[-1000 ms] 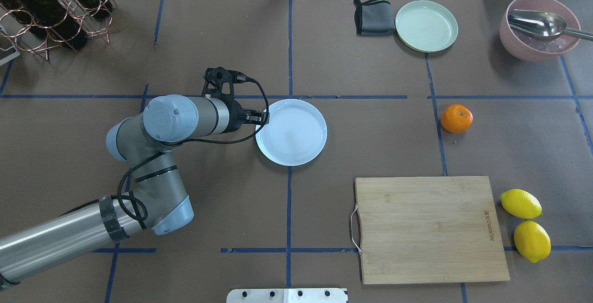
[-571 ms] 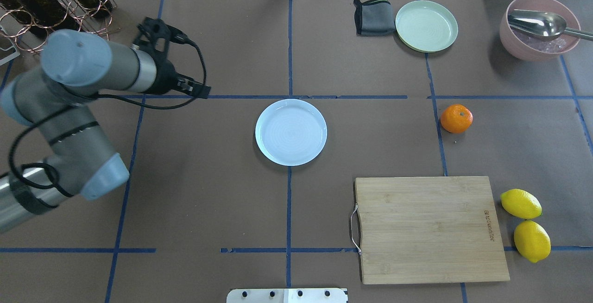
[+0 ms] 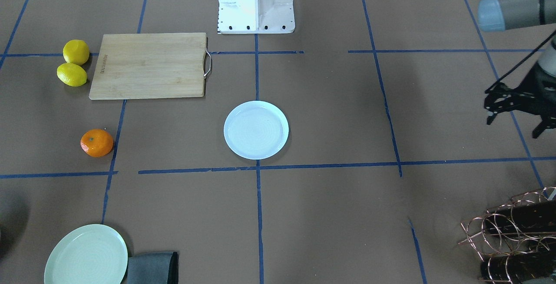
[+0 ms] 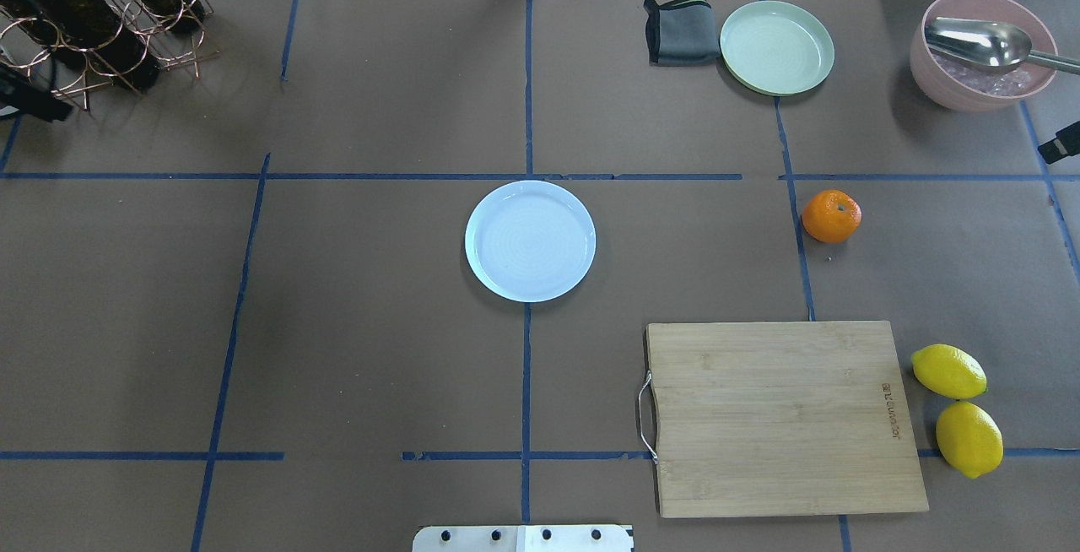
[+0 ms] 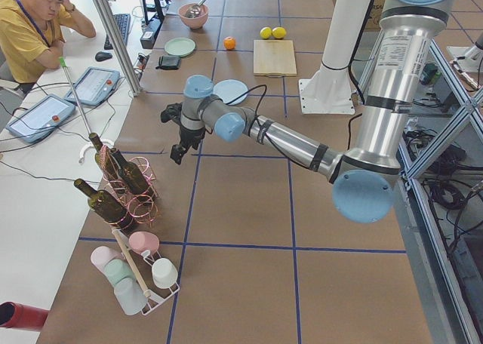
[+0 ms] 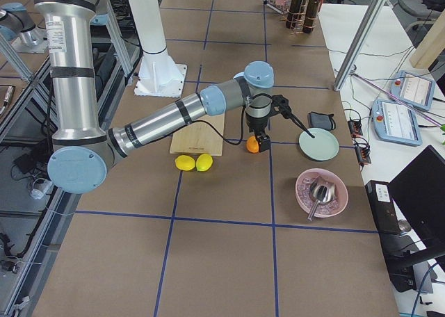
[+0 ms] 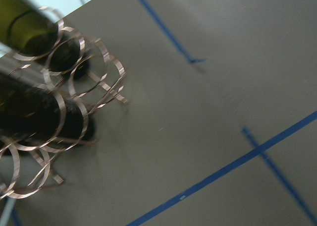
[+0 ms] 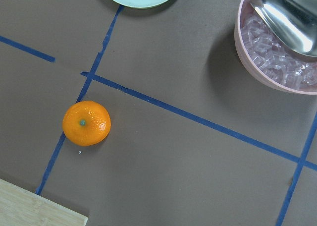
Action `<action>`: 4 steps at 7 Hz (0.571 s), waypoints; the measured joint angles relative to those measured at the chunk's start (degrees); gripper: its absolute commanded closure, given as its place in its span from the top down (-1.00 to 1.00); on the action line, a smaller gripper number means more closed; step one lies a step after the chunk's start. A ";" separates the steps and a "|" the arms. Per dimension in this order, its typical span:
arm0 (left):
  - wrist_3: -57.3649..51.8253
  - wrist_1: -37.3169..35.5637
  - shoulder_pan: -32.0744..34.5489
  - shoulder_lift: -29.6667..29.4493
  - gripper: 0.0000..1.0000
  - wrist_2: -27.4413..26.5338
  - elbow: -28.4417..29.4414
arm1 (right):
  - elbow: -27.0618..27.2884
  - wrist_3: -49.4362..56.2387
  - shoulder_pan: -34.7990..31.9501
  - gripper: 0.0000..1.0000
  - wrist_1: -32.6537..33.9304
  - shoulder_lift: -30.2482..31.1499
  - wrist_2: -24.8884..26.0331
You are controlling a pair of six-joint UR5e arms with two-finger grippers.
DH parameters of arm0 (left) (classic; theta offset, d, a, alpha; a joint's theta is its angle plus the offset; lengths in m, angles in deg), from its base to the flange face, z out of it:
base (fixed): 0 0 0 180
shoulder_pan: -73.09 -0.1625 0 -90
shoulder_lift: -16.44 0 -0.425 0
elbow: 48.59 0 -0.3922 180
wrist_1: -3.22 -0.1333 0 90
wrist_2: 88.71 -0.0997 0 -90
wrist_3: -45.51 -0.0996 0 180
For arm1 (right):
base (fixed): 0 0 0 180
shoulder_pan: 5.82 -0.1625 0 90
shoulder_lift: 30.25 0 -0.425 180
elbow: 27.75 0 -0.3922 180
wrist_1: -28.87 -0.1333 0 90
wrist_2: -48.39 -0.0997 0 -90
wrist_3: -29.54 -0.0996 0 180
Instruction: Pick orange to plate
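The orange (image 4: pixel 831 216) lies on the brown paper right of centre, on a blue tape line, also seen as the orange (image 3: pixel 96 143). The bluish-white plate (image 4: pixel 530 240) sits empty in the middle, well apart from it. In the right wrist view the orange (image 8: pixel 86 123) shows at lower left with no fingers in frame. My right gripper (image 4: pixel 1061 147) only peeks in at the right edge, and I cannot tell its state. My left gripper (image 3: pixel 537 131) hangs far off by the wine rack; it is open.
A bamboo cutting board (image 4: pixel 785 417) lies near the front right, with two lemons (image 4: pixel 949 371) beside it. At the back right stand a pale green plate (image 4: pixel 776 47), a grey cloth (image 4: pixel 679 29) and a pink bowl (image 4: pixel 983 50) with a ladle. A copper wine rack (image 4: pixel 93 20) fills the back left.
My left arm swung away from the plate's left rim toward the wine rack and nearly out of the overhead view. A tip of my right gripper appeared at the right edge. Orange and plate stayed put.
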 measured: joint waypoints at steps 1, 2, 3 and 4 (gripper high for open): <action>-6.37 -4.99 5.71 1.57 1.00 3.91 2.23 | 0.02 -0.17 0.55 1.00 0.00 -0.26 0.01; -12.07 -7.42 11.21 4.89 1.00 8.03 3.29 | 0.04 -0.72 1.28 1.00 0.00 -0.74 0.05; -15.80 -8.47 15.15 8.85 1.00 10.39 3.29 | 0.04 -2.45 2.53 1.00 0.00 -1.52 0.17; -17.36 -8.87 17.04 12.18 1.00 11.36 3.20 | 0.03 -5.30 4.62 1.00 0.00 -2.48 0.76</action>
